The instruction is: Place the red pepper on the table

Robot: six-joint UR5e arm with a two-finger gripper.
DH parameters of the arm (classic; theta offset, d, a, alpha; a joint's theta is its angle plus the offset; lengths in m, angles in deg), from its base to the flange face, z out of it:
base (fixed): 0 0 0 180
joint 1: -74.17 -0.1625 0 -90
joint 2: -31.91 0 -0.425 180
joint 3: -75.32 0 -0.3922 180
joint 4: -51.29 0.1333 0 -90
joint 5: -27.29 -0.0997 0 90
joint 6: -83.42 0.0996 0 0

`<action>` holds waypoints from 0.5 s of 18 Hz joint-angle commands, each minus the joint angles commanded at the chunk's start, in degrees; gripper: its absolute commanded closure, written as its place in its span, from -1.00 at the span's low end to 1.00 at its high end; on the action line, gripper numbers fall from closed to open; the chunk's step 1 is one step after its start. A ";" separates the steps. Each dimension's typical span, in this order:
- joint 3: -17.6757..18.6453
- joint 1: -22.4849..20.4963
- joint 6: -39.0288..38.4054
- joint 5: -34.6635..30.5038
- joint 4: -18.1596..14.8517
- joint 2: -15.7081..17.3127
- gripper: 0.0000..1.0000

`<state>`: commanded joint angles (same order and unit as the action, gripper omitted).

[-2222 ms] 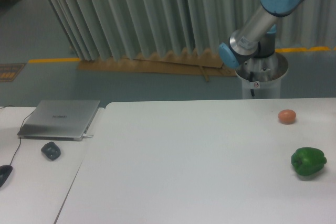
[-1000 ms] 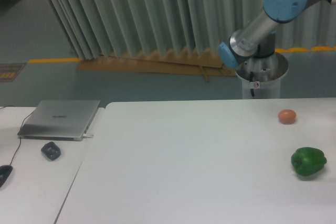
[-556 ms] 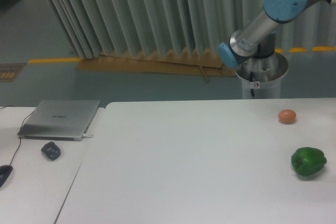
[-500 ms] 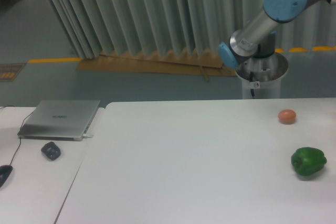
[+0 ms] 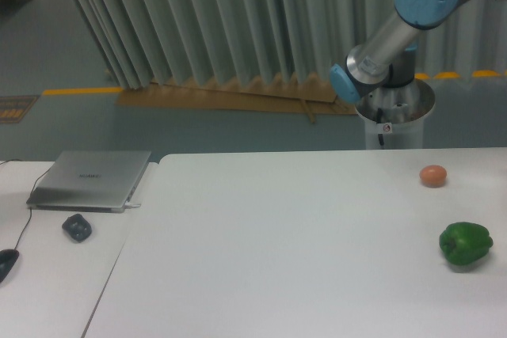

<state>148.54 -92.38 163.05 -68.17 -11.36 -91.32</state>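
Note:
The red pepper is out of view. The white table point(image 5: 269, 251) fills the lower right of the camera view. Only part of my arm point(image 5: 396, 29) shows at the top right: a grey link with blue joint caps rising from its base behind the table. The gripper itself lies beyond the frame's edge.
A green bell pepper point(image 5: 466, 244) sits near the table's right edge, with a small orange-brown ball point(image 5: 433, 175) behind it. On the adjoining desk at left lie a closed laptop point(image 5: 91, 179), a dark small object point(image 5: 77, 227) and a mouse point(image 5: 5, 263). Pleated curtains hang behind.
The arm's upper blue joint has shifted slightly, first right and down, then back up a little. Nothing on the table has moved.

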 joint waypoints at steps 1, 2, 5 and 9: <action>0.09 0.00 -0.09 0.18 -1.15 0.70 0.36; 0.44 0.35 -0.26 0.27 -2.64 1.32 0.36; 1.58 1.32 -0.44 3.16 -5.55 3.51 0.34; 1.93 1.67 -1.66 6.41 -9.23 6.33 0.32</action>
<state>150.47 -90.71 161.39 -61.76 -20.59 -85.00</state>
